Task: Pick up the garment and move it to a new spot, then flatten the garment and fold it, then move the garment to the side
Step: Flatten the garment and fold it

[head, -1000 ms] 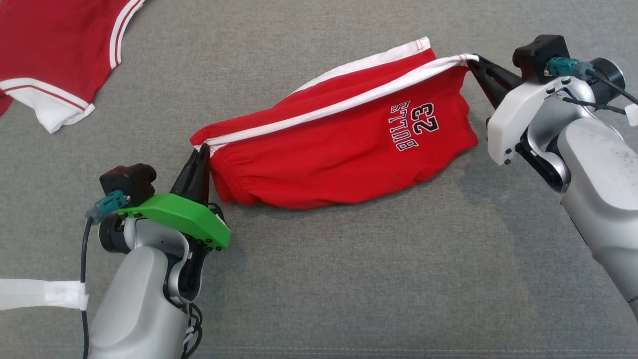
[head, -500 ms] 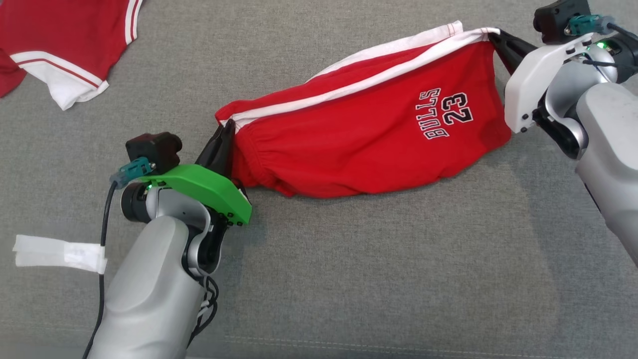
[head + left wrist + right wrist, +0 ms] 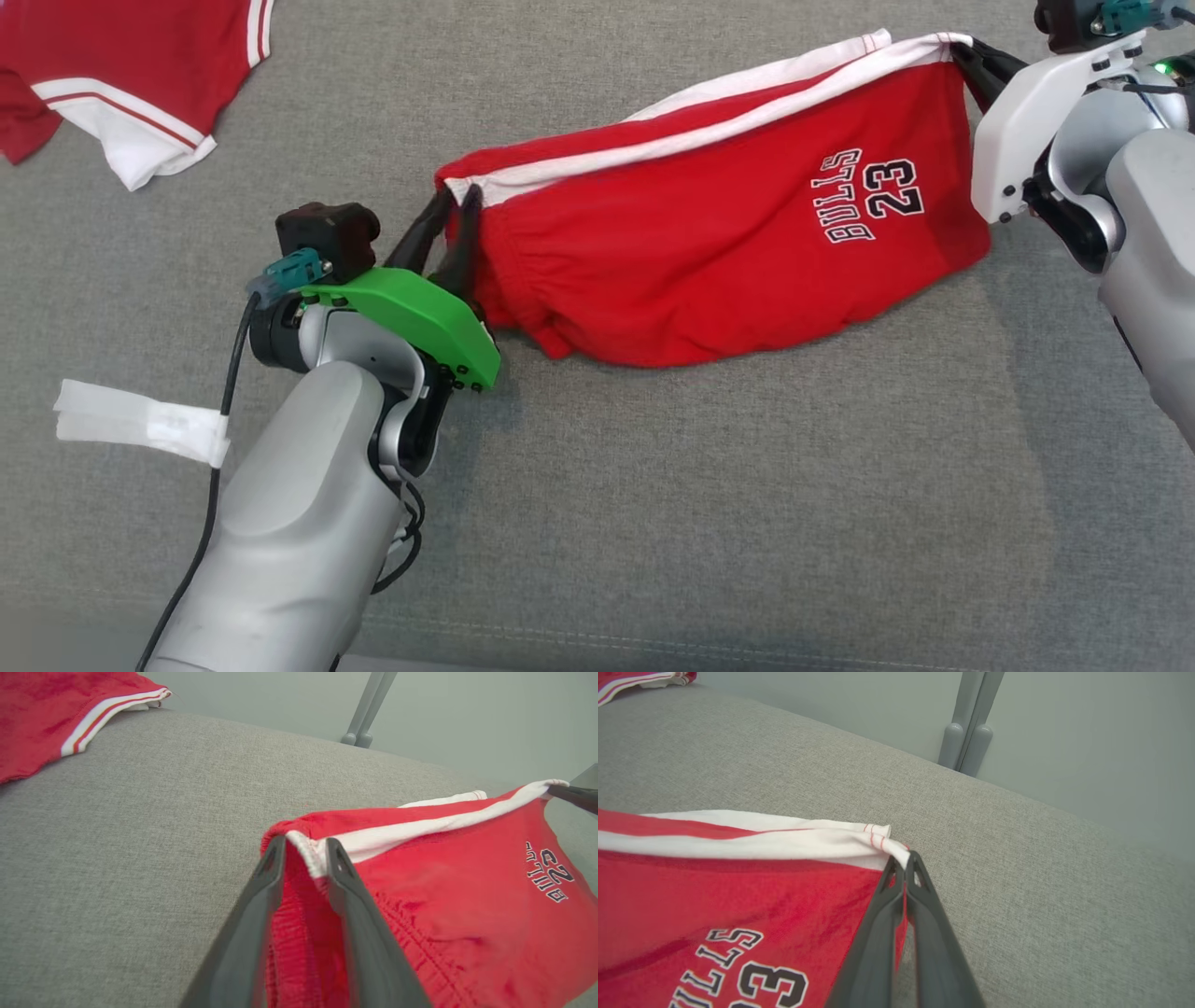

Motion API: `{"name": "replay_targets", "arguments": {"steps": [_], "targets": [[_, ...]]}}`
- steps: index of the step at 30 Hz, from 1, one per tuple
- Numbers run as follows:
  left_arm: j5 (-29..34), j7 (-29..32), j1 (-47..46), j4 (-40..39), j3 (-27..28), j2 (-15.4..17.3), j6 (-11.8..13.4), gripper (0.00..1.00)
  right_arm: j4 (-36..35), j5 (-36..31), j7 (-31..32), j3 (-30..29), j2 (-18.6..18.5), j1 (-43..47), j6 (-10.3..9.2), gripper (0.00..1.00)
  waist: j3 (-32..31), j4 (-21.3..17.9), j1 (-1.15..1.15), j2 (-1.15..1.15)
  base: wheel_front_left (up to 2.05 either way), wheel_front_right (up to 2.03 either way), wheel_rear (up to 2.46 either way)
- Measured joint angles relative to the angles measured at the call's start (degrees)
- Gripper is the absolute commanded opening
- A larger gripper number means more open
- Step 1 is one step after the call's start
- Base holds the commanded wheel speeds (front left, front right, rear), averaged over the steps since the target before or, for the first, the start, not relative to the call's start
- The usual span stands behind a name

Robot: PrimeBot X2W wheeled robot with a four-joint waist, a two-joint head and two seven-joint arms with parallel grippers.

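Garment (image 3: 709, 271) stretched lengthwise from near-left to far-right

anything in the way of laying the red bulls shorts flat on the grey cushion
Nothing visible on the grey fabric cushion around the red jersey shorts; the other red-and-white garment and white tape strip lie well apart, to the left.

Lost most of the second red garment (image 3: 121, 65) past the top and left edges of the head view. Saw the right arm (image 3: 1153, 187) cropped at the right edge, its wrist camera (image 3: 1064, 19) at the top. Could not see under the red shorts (image 3: 728, 252).
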Motion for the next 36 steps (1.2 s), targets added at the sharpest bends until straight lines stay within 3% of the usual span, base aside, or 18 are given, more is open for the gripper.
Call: {"name": "replay_targets", "arguments": {"steps": [2,4,5,6,19,30,36], "targets": [[0.0,-0.4,-0.7,0.0,-0.8,0.0,0.1,1.0,1.2,1.0,0.0,-0.3,0.0,-0.3,0.0,0.33,0.1,0.4,0.0,0.0,0.0,0.0,0.0],[0.0,-1.0,-1.3,0.0,-1.5,0.0,0.1,1.0,2.0,1.4,-0.2,-0.3,0.0,-0.9,0.0,0.48,0.2,0.8,0.0,0.0,0.0,0.0,0.0],[0.0,-1.4,-1.5,0.0,-1.8,0.0,0.1,1.0,2.4,1.4,-0.5,-0.3,0.0,-1.2,0.0,0.94,0.3,1.0,0.0,0.0,0.0,0.0,0.0],[-0.2,-1.6,-1.7,0.0,-2.0,0.0,0.2,1.0,2.9,1.5,-0.5,-0.6,0.1,-1.6,0.0,1.0,0.4,1.2,0.0,0.0,0.0,0.0,0.0],[-0.4,-6.8,-2.6,-3.4,-3.2,0.0,0.4,1.0,5.9,2.5,-5.0,-1.4,0.0,-4.9,0.0,1.0,0.2,3.2,0.0,0.0,0.0,0.0,0.0],[3.1,-7.3,0.5,-5.8,-1.2,0.0,1.4,1.0,5.8,6.3,-9.4,0.5,1.3,-3.0,0.0,1.0,-1.5,0.9,0.0,0.0,0.0,0.0,0.0],[3.9,-7.3,3.9,-9.5,0.3,0.1,1.8,1.0,8.1,9.9,-8.5,0.5,1.6,1.1,0.0,1.0,-2.7,-0.6,0.0,0.0,0.0,0.0,0.0]]}}
